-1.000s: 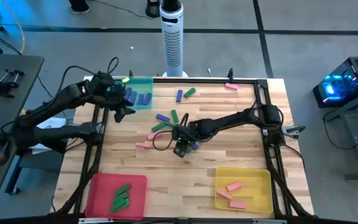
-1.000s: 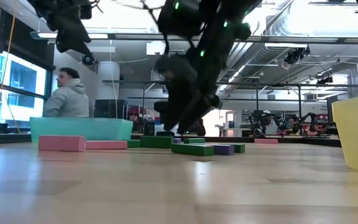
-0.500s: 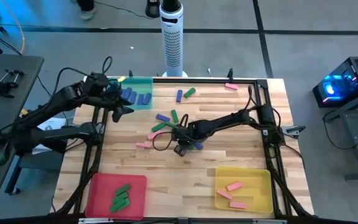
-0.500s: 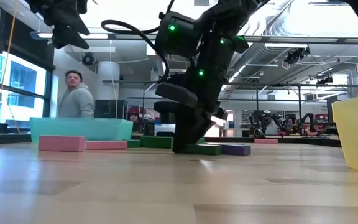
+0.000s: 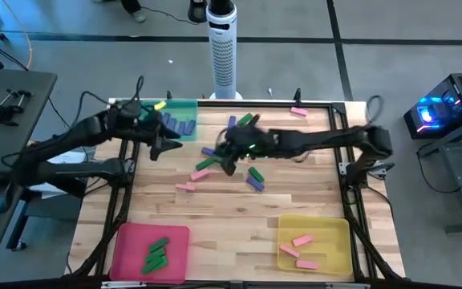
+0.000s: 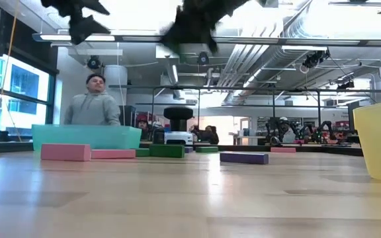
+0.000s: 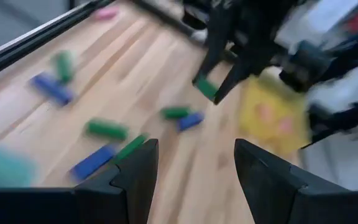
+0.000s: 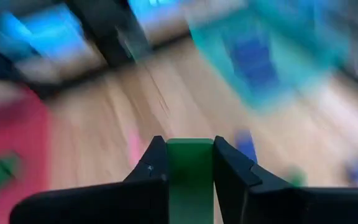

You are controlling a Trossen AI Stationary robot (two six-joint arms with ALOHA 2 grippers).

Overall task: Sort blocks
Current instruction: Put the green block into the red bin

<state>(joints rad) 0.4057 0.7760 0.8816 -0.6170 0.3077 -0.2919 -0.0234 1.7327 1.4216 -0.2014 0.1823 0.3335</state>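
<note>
Green, blue and pink blocks lie scattered on the wooden table (image 5: 295, 209), among them a blue one (image 5: 255, 183) beside a green one (image 5: 255, 172). My right gripper (image 5: 229, 163) hangs above the table's middle, shut on a green block (image 8: 190, 163). My left gripper (image 7: 191, 155) is open and empty next to the teal tray (image 5: 189, 108), which holds blue blocks. In the low view both grippers show only at the top edge. My right gripper pinches the green block (image 7: 206, 88) between its two fingers, which press on two opposite sides (image 8: 190, 149). The fingers slant down from the table's right side. The block is lifted clear of the table, one end showing below the fingertips.
A red tray (image 5: 175, 241) with green blocks stands at the near left, a yellow tray (image 5: 335, 229) with pink blocks at the near right. A white tower (image 5: 223, 48) stands behind the far edge. A person (image 6: 91, 106) stands beyond the table.
My right gripper has taken hold of a green block that lay beside the blue one, then risen quickly and gone toward the far edge, tipping up from its steep downward slant. The green block is now lifted clear; the blue one stays on the table.
</note>
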